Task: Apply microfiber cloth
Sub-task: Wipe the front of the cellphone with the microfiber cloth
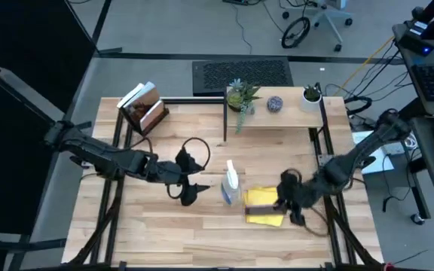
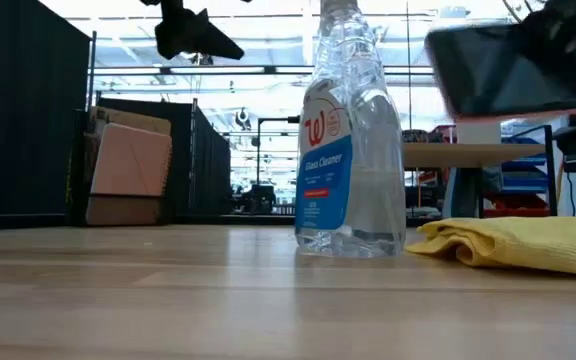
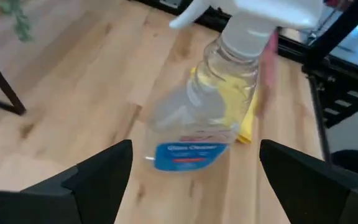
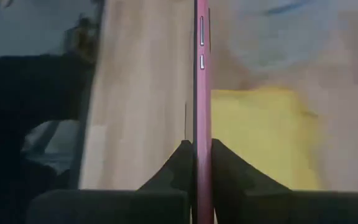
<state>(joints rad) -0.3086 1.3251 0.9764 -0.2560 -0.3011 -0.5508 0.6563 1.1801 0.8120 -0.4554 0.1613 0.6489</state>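
Closest to the low camera stands the clear spray bottle (image 2: 350, 140), upright on the wooden counter (image 2: 168, 300), its blue label reading "Glass Cleaner". Off to the far left, at the back of the counter, a few books or boards (image 1: 145, 107) lean in a stand. Next along comes the left gripper (image 1: 191, 177), held above the counter just left of the bottle, its fingers (image 3: 98, 177) spread wide apart and grasping nothing; from its wrist camera the bottle sits right between them, farther ahead. Just right of the bottle lies the microfiber cloth (image 1: 263, 206), bright yellow and loosely folded, flat on the counter; in the low view its rumpled edge (image 2: 513, 243) comes close to the bottle's base, though I cannot tell whether they touch. Over the cloth's right side hovers the right gripper (image 1: 287, 197), and its fingers (image 4: 180, 165) are clenched on a thin phone (image 4: 202, 112) with a reddish edge, held edge-on, two small side buttons showing. In the low view that dark phone (image 2: 503, 68) hangs clear above the cloth, not touching it. Farther back on a raised shelf (image 1: 277, 117) sit a small green plant (image 1: 241, 96), a bluish ball (image 1: 275, 104) and a white pot (image 1: 312, 96).
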